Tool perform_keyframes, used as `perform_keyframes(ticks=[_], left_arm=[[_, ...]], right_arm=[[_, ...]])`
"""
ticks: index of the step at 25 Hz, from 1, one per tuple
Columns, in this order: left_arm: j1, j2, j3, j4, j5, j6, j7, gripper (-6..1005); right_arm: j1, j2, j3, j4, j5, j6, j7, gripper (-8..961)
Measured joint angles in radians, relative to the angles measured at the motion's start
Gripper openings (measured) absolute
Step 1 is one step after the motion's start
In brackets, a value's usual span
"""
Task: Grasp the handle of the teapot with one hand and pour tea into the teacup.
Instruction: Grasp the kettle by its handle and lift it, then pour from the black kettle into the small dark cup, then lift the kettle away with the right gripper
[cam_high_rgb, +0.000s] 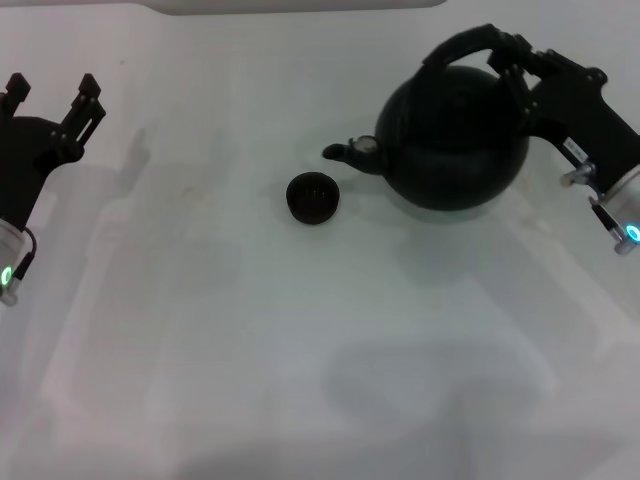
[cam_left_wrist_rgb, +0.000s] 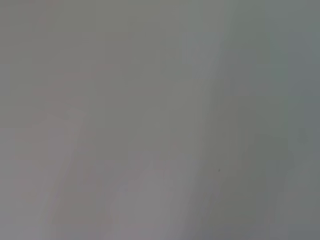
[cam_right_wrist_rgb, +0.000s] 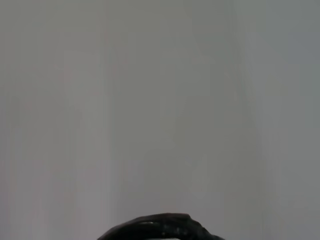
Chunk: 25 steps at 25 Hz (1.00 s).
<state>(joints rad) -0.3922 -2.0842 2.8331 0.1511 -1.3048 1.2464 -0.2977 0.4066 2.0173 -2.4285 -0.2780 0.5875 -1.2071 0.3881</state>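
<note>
The large round black teapot (cam_high_rgb: 455, 140) is at the right in the head view, its short spout (cam_high_rgb: 342, 152) pointing left. My right gripper (cam_high_rgb: 512, 58) is shut on the right end of the arched handle (cam_high_rgb: 462, 45) over the pot's top. The small black teacup (cam_high_rgb: 312, 197) stands on the white table, just left of and nearer to me than the spout tip, apart from it. I cannot tell whether the pot rests on the table. My left gripper (cam_high_rgb: 53, 93) is open and empty at the far left. The right wrist view shows only a black curved edge (cam_right_wrist_rgb: 160, 226).
The white table (cam_high_rgb: 300, 350) spreads around the cup and pot, with faint shadows on it. A pale raised edge (cam_high_rgb: 300, 5) runs along the back. The left wrist view shows only bare table surface (cam_left_wrist_rgb: 160, 120).
</note>
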Motion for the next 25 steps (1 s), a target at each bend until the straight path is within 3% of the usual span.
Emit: perform_keyframes(ticks=[25], left_arm=[[0.015, -0.001, 0.005, 0.011, 0.006, 0.002, 0.000, 881]], right_arm=[[0.040, 0.000, 0.009, -0.034, -0.038, -0.006, -0.301, 162]])
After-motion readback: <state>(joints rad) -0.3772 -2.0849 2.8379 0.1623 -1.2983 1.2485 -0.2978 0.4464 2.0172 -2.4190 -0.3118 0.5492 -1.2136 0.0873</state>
